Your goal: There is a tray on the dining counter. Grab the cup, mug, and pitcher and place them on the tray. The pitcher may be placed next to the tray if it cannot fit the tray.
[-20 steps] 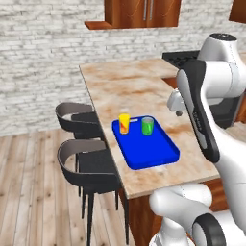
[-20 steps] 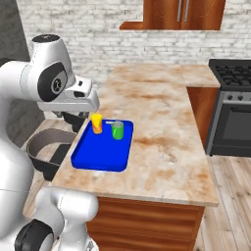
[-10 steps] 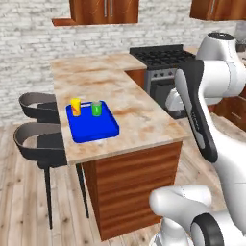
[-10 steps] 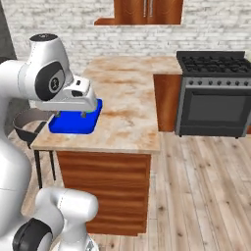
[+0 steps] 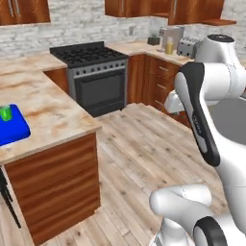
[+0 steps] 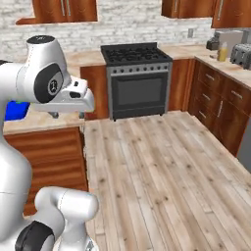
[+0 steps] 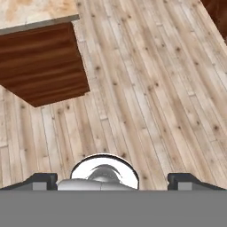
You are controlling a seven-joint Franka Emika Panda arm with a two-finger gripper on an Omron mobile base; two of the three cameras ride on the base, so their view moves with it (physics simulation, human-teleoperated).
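The blue tray (image 5: 10,129) lies on the dining counter (image 5: 53,115) at the far left edge of the left base view, and the green mug (image 5: 6,113) stands on it. The cup is out of view. A corner of the tray (image 6: 16,110) peeks out behind my arm in the right base view. Far off, the pitcher (image 5: 169,46) with amber liquid stands on the back right counter, beside a toaster (image 6: 240,55); it shows as pitcher (image 6: 223,51) there too. My gripper (image 7: 113,179) is open and empty, hanging over the wood floor past the dining counter's corner (image 7: 40,13).
A black stove with oven (image 5: 93,77) stands between the dining counter and the wooden cabinets (image 6: 215,108) along the right wall. Wide plank floor (image 6: 162,181) lies open between them. The counter's wood base (image 7: 42,66) is close to my hand.
The whole picture has swung: the base has turned away from the dining counter toward the stove and right-hand cabinets. The tray now sits at the views' left edge. The gripper stays open.
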